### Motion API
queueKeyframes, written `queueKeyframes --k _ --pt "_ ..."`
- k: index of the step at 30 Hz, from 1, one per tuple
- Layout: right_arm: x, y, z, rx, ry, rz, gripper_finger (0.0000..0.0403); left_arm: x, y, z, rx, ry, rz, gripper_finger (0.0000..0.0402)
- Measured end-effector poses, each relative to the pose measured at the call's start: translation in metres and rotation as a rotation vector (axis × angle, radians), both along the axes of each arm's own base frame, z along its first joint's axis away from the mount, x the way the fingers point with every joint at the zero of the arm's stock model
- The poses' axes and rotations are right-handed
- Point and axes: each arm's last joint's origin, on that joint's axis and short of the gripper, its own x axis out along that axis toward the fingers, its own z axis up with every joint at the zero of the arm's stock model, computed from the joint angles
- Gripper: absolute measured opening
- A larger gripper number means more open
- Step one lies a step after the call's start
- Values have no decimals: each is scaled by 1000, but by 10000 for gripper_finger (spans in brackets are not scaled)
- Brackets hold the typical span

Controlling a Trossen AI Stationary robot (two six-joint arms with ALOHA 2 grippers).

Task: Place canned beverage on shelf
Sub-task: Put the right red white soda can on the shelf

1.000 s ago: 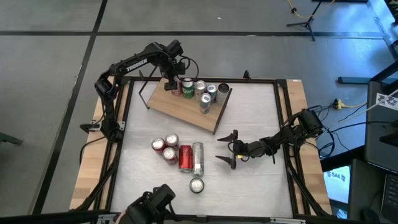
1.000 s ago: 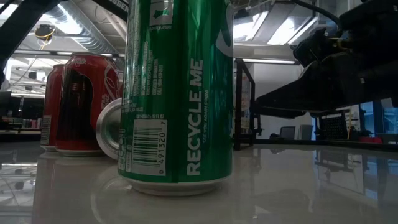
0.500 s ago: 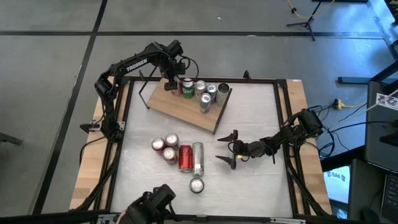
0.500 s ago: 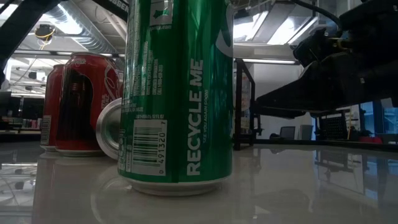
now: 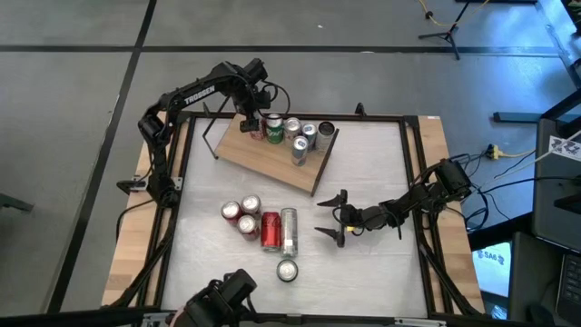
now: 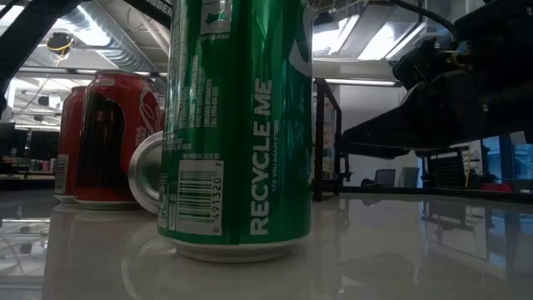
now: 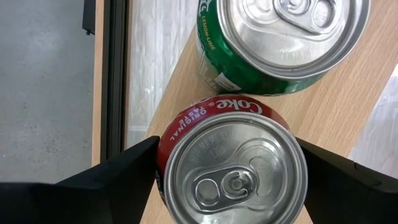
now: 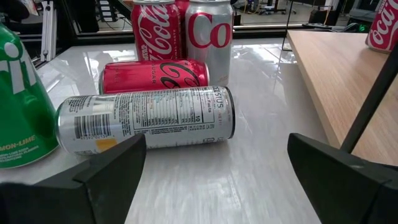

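Red can (image 7: 231, 168) upright on shelf (image 7: 348, 112), between open left claw (image 7: 231, 177) fingers.

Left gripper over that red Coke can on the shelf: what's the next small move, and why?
Probably lift the left gripper straight up. The red Coke can stands upright on the shelf beside the green can, and the jaws sit on either side of it with a small gap, so it looks released. A straight rise should avoid nudging either can.

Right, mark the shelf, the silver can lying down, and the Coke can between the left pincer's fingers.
shelf (image 5: 263, 162), high view, bare board.
silver can (image 8: 149, 117), right wrist view, label side.
Coke can (image 7: 236, 171), left wrist view, lid.
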Motion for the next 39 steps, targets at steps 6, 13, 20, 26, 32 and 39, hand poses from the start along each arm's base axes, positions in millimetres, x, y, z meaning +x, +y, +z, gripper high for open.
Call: queueKeyframes --k 6,13,20,26,32,39 --pt "0 0 0 0 0 0 386 0 1 0 6 -5 0 332" --pt "0 0 0 0 0 0 386 1 0 0 7 -5 -2 332" --pt "0 0 0 0 0 0 386 4 -3 0 8 -4 -13 334" --pt "0 0 0 1 0 3 386 4 -3 0 19 7 -10 364" --pt "0 0 0 1 0 3 386 4 -3 0 19 8 -9 392" --pt "0 0 0 1 0 3 386 6 -5 0 24 12 -17 398"
